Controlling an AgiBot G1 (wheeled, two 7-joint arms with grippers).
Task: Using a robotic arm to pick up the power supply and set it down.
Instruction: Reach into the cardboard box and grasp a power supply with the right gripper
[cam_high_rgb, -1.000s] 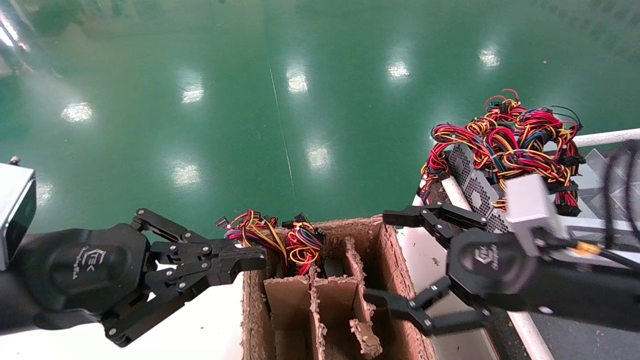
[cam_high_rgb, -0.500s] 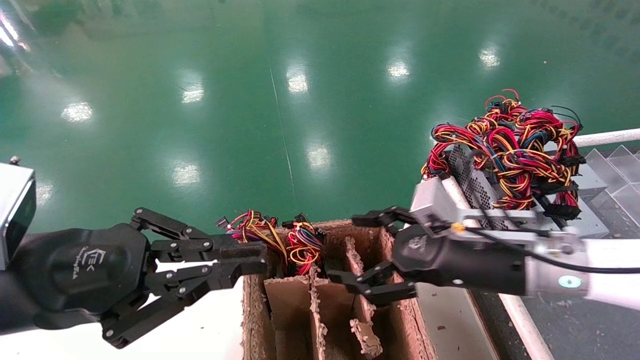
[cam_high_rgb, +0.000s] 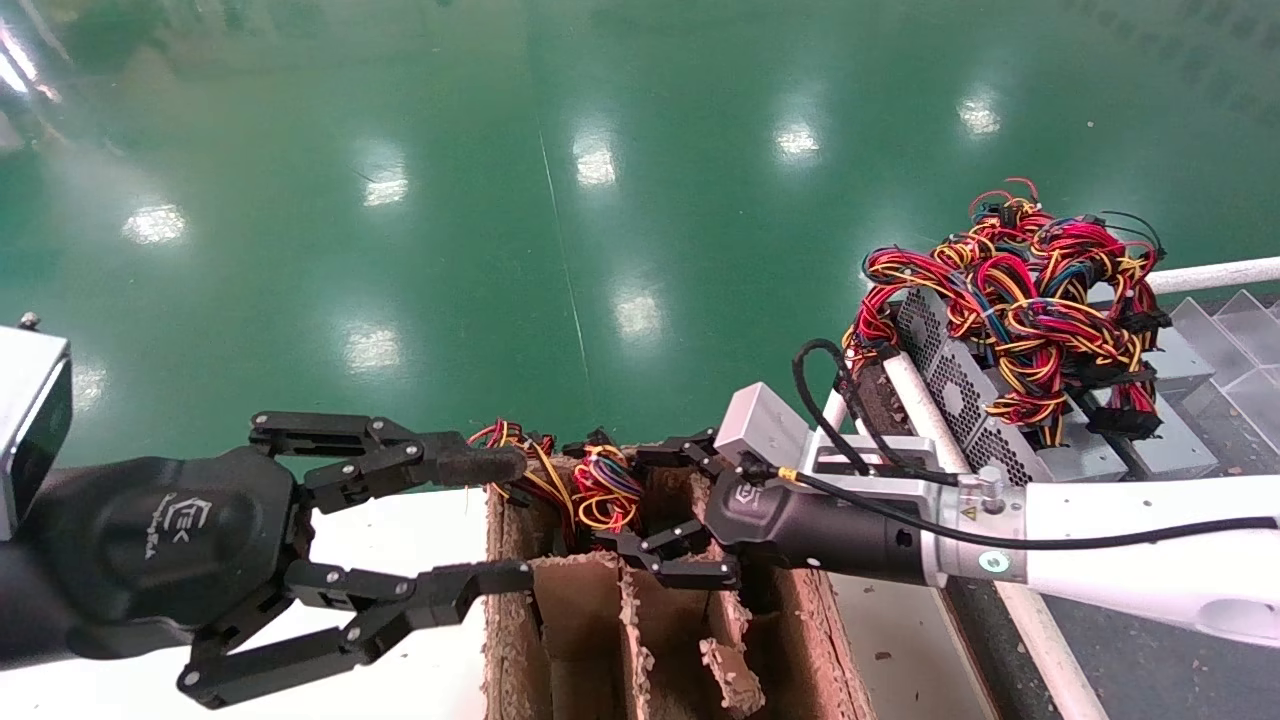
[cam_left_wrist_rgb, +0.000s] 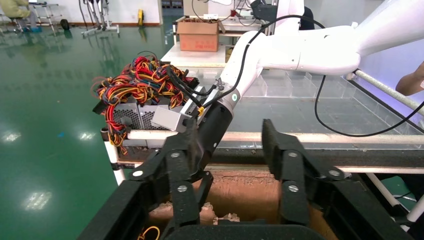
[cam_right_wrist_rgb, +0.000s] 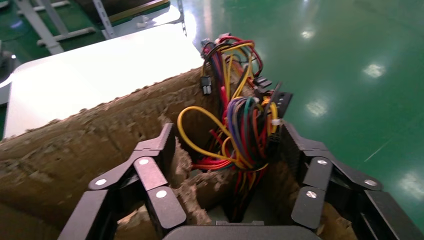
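Note:
Two power supplies stand in the far cells of the brown divided cardboard box (cam_high_rgb: 800, 620); only their wire bundles (cam_high_rgb: 603, 492) show above the rim. My right gripper (cam_high_rgb: 655, 510) is open inside the box, with its fingers on either side of the nearer bundle (cam_right_wrist_rgb: 240, 130) and not closed on it. My left gripper (cam_high_rgb: 505, 520) is partly open at the box's left wall, empty; in the left wrist view its fingers (cam_left_wrist_rgb: 272, 145) frame the box (cam_left_wrist_rgb: 240, 190). More grey power supplies (cam_high_rgb: 955, 385) with tangled wires (cam_high_rgb: 1010, 290) are stacked at the right.
The box stands on a white table (cam_high_rgb: 420, 640) whose far edge drops to the green floor (cam_high_rgb: 560, 200). A white rail (cam_high_rgb: 1040, 640) and clear plastic bins (cam_high_rgb: 1240, 330) flank the stack at the right. The right arm (cam_left_wrist_rgb: 300, 50) crosses in front of the left wrist camera.
My right arm swung left from beside the stack into the cardboard box, bringing its open fingers around the wire bundle. My left gripper opened from nearly shut to partly open.

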